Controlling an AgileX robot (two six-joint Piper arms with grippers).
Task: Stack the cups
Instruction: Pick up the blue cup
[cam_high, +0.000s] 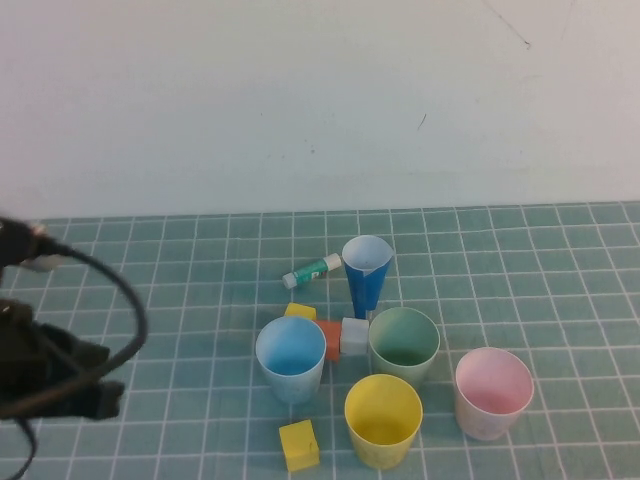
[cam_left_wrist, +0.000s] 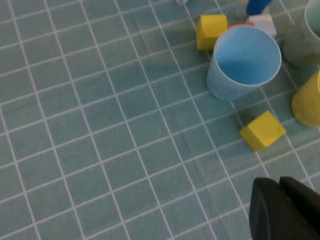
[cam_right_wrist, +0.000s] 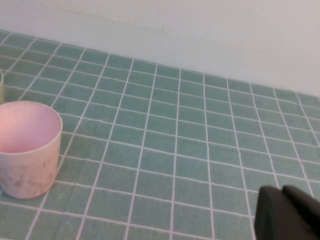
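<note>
Four wide paper cups stand upright and apart on the green grid mat: light blue (cam_high: 290, 358), pale green (cam_high: 404, 345), yellow (cam_high: 382, 420) and pink (cam_high: 493, 393). My left gripper (cam_high: 100, 385) hovers at the mat's left, well left of the light blue cup (cam_left_wrist: 243, 62). In its wrist view the left gripper (cam_left_wrist: 274, 182) is shut and empty. My right gripper (cam_right_wrist: 278, 190) is out of the high view. It is shut and empty, off to the right of the pink cup (cam_right_wrist: 27, 147).
A narrow dark blue cone cup (cam_high: 366, 275) and a glue stick (cam_high: 311, 270) lie behind the cups. Two yellow blocks (cam_high: 298, 444) (cam_high: 300, 312), an orange block (cam_high: 329, 340) and a white block (cam_high: 354, 335) sit among them. A white wall (cam_high: 320, 100) borders the mat.
</note>
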